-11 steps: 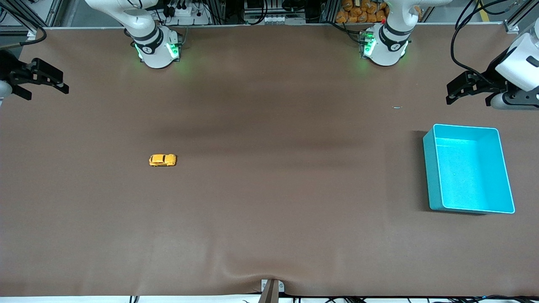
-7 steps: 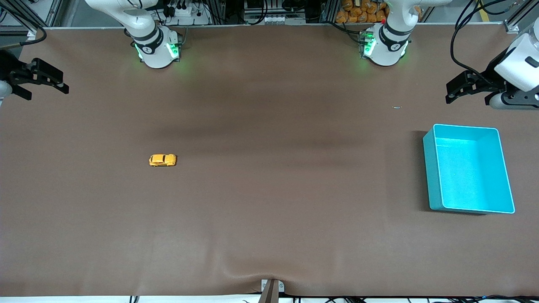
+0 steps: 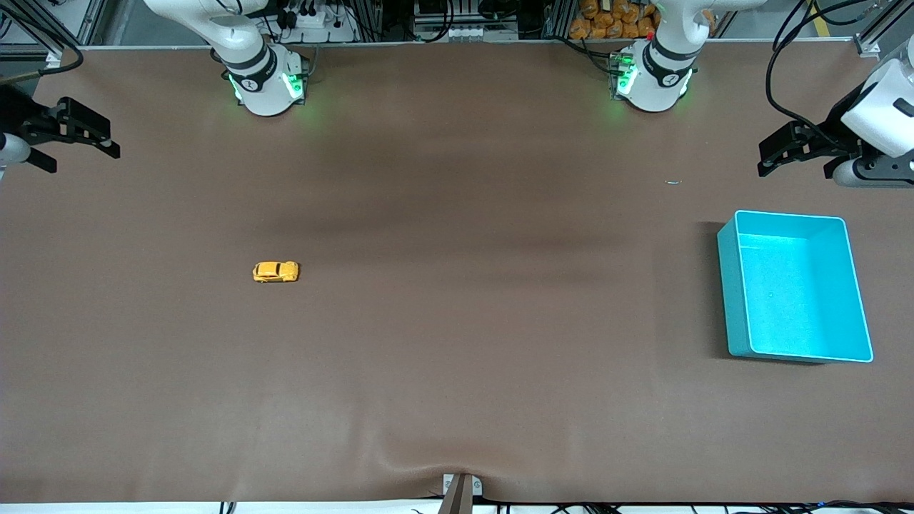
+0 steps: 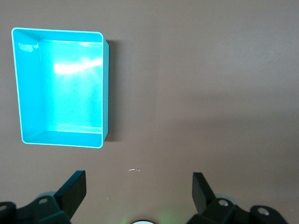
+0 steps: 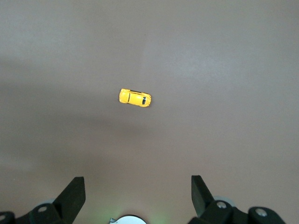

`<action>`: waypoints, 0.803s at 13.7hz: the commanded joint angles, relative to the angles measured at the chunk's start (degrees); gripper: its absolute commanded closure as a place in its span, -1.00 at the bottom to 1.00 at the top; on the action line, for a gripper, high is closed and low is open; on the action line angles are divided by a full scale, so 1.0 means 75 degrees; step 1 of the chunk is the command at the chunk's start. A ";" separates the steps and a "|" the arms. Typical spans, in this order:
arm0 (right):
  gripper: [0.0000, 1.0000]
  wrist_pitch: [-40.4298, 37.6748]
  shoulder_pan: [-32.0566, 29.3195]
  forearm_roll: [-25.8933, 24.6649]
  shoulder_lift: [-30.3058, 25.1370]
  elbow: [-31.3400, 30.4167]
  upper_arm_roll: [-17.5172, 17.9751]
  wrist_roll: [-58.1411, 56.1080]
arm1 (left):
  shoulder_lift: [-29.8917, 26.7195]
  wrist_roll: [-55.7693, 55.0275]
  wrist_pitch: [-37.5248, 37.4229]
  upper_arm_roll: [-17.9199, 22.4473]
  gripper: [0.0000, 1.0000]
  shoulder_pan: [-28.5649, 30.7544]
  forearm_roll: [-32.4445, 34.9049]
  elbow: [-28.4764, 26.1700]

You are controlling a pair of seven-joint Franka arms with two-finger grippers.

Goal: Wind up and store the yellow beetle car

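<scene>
Nothing of the task looks begun. The right gripper (image 3: pixel 80 139) hangs with its fingers (image 5: pixel 72 191) spread wide and empty, high over the table top in the right arm's half. The left gripper (image 3: pixel 792 148) is likewise released and empty, high over the table top in the left arm's half, near the bin.

The yellow beetle car (image 3: pixel 275 271) sits on its wheels on the brown table (image 3: pixel 457 357), in the right arm's half, well clear of every edge and untouched. The turquoise bin (image 3: pixel 727 285) stands empty near the left arm's end. Winding the car, carrying it across and dropping it in all remain, I judge.
</scene>
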 commanded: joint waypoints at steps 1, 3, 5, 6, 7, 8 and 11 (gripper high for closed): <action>-1.00 0.0642 0.0162 -0.0114 0.0062 -0.0429 -0.0055 -0.0213 | -0.0083 0.0058 -0.0014 -0.0062 -1.00 0.0099 -0.0180 -0.0048; -1.00 0.1357 0.0232 -0.0126 0.0074 -0.0945 -0.0009 -0.0585 | -0.0059 0.0069 -0.0003 -0.0062 -1.00 0.0087 -0.0145 -0.0013; -1.00 0.1769 0.0279 -0.0126 0.0248 -0.1309 -0.0008 -0.2301 | -0.0001 -0.0106 0.0056 -0.0050 -1.00 0.0075 -0.0144 0.0058; -1.00 0.2142 0.0279 -0.0126 0.0296 -0.1589 -0.0008 -0.3030 | -0.0001 -0.0107 0.0056 -0.0062 -1.00 0.0087 -0.0144 0.0058; -1.00 0.2621 0.0279 -0.0126 0.0308 -0.1963 -0.0008 -0.3629 | -0.0001 -0.0095 0.0056 -0.0062 -1.00 0.0087 -0.0144 0.0058; -1.00 0.3125 0.0279 -0.0126 0.0424 -0.2303 -0.0008 -0.4366 | -0.0001 0.0021 0.0056 -0.0050 -1.00 0.0087 -0.0144 0.0070; -1.00 0.4918 0.0279 -0.0114 0.0624 -0.3685 0.0027 -0.6313 | -0.0001 0.0069 0.0056 -0.0038 -1.00 0.0087 -0.0156 0.0081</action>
